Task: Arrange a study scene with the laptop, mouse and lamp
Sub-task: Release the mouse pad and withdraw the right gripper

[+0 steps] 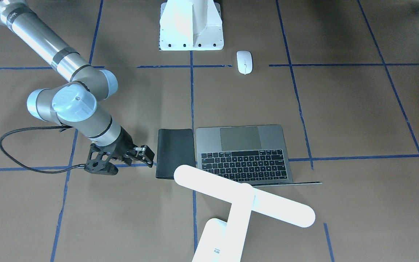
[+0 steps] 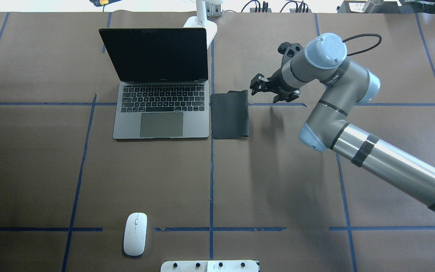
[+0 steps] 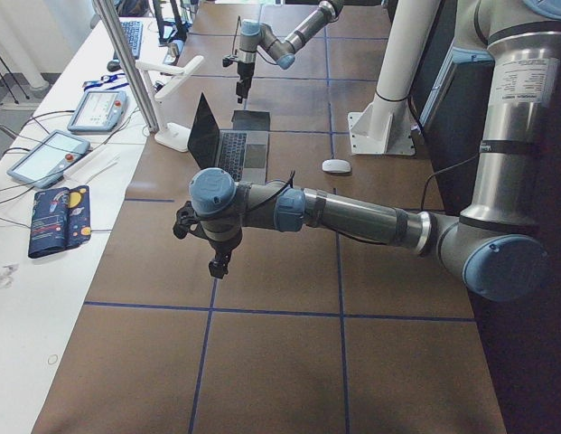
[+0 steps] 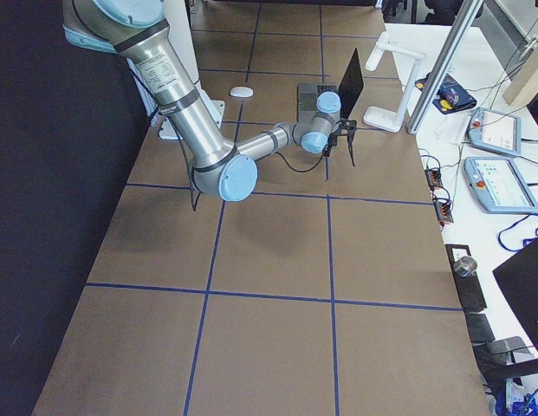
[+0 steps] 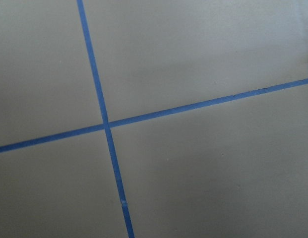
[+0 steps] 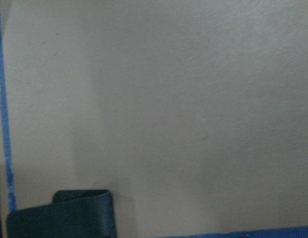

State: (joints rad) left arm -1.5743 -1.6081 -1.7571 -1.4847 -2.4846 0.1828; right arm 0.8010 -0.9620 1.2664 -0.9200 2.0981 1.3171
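Note:
The laptop [image 2: 161,85] stands open, its keyboard [image 1: 244,165] facing the robot. To its side lies a black mouse pad [image 2: 229,115], one far corner curled up. My right gripper [image 2: 264,95] hovers just beyond that corner, open and empty; it also shows beside the pad in the front-facing view [image 1: 148,156]. The white mouse [image 2: 134,233] lies near the robot's base, apart from everything. The white lamp [image 1: 244,202] stands behind the laptop. My left gripper [image 3: 217,268] hangs over bare table far from these; I cannot tell whether it is open or shut.
A white bolt-holed pedestal [image 1: 191,27] sits at the robot's edge of the table. Blue tape lines cross the brown table [image 2: 278,181]. A side bench [image 3: 54,172] holds pendants and a patterned pouch.

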